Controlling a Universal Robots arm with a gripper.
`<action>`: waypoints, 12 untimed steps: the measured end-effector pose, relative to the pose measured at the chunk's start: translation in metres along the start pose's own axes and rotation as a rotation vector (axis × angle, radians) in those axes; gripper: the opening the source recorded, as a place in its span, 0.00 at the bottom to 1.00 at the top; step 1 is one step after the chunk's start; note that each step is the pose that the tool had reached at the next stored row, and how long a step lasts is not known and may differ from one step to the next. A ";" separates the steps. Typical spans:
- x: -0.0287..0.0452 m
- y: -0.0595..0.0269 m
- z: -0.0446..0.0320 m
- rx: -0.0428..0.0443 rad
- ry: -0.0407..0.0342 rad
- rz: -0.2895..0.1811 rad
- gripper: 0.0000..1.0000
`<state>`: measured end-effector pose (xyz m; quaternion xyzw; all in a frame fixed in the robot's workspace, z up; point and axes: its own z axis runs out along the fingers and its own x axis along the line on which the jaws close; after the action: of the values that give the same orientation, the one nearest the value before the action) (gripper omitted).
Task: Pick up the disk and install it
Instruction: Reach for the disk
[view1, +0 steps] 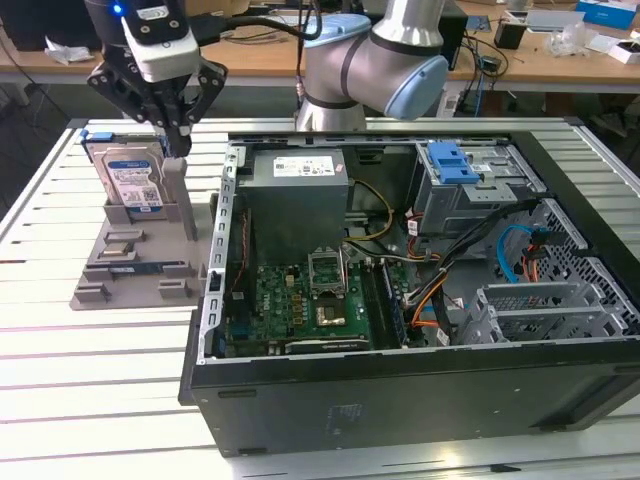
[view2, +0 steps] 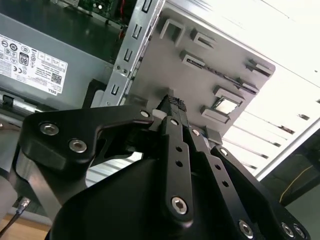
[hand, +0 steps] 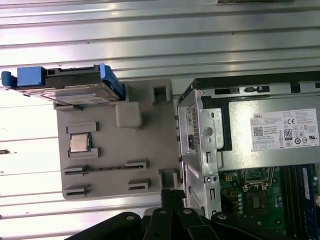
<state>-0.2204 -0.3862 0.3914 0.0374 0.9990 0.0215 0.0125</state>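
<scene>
Black-fingered and empty, my claw (view1: 178, 140) hangs over the flat grey plastic fixture tray (view1: 150, 258). Its fingertips are pinched together with nothing between them. In the exterior view they sit just above a grey upright post (view1: 175, 195) on that tray; I cannot tell whether they touch it. In both wrist views the same closed tips (view2: 172, 107) (hand: 170, 197) point down over the tray (view2: 200, 85) (hand: 115, 145).

The disk (view1: 130, 178), a flat rectangular silver metal hard drive with a blue-and-white label and a blue plastic frame, stands upright on its edge in a slot of the tray. It is near the post, toward the exterior view's left, apart from my fingers. In the first wrist view I see it edge-on (hand: 65, 82).

A small square silver chip (hand: 80, 142) lies in a pocket of the tray. The tray rests on a slatted metal table (view1: 100, 380), just beside the open black computer case (view1: 400, 400). Inside the case sits a large grey metal power-supply box (view1: 300, 175) with a white sticker.
</scene>
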 end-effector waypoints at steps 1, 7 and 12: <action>0.0030 0.0004 0.0000 0.0001 0.0000 0.000 0.11; 0.0198 0.0010 0.0003 0.0001 -0.0001 0.000 0.11; 0.0291 0.0012 0.0003 0.0001 0.0000 0.000 0.11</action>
<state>-0.2493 -0.3827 0.3904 0.0374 0.9990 0.0215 0.0125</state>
